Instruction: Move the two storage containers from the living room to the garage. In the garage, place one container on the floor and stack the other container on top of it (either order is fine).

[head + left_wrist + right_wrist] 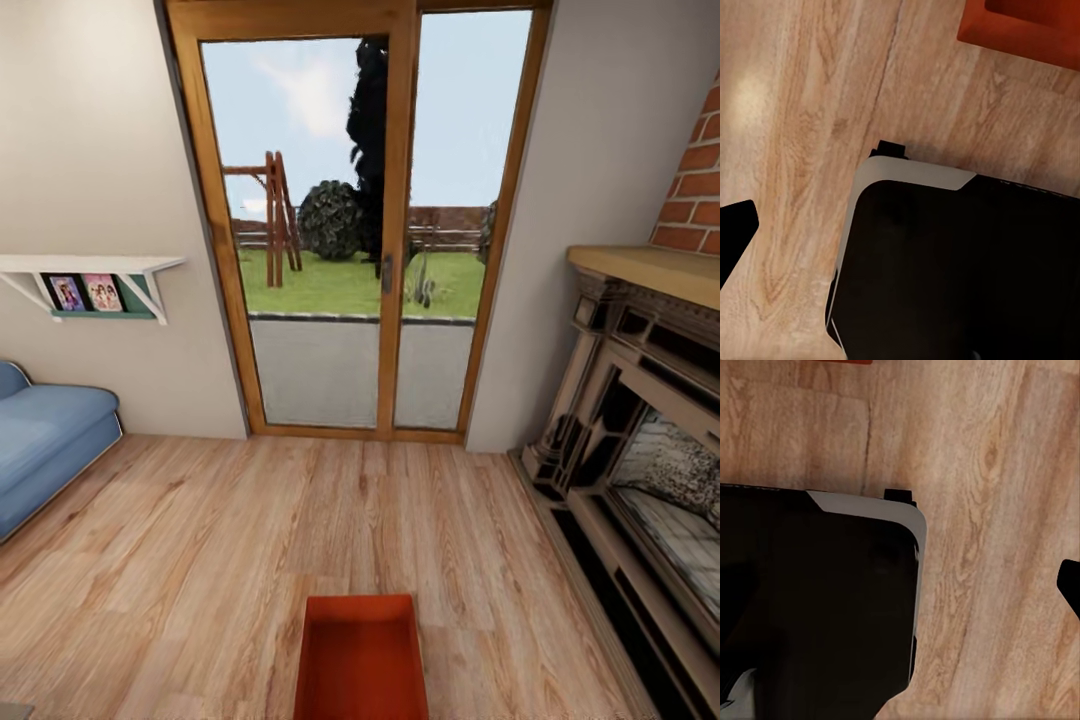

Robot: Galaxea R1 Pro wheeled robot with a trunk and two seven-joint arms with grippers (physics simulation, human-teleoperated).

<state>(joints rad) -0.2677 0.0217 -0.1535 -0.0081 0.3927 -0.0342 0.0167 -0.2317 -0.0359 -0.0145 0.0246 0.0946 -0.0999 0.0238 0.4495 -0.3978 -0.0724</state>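
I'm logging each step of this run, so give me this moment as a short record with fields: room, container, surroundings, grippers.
room: living room, light wood plank floor
container: one red-orange storage container on the floor, open top, empty as far as it shows, directly ahead of the robot
surroundings: blue sofa at left, fireplace at right, glass doors ahead
robot base: black with a pale edge, over the planks
grippers: state cannot be told

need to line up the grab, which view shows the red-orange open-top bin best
The head view: the red-orange open-top bin lies on the light wood plank floor, its open inside visible. The left wrist view catches one corner; the right wrist view a red sliver.
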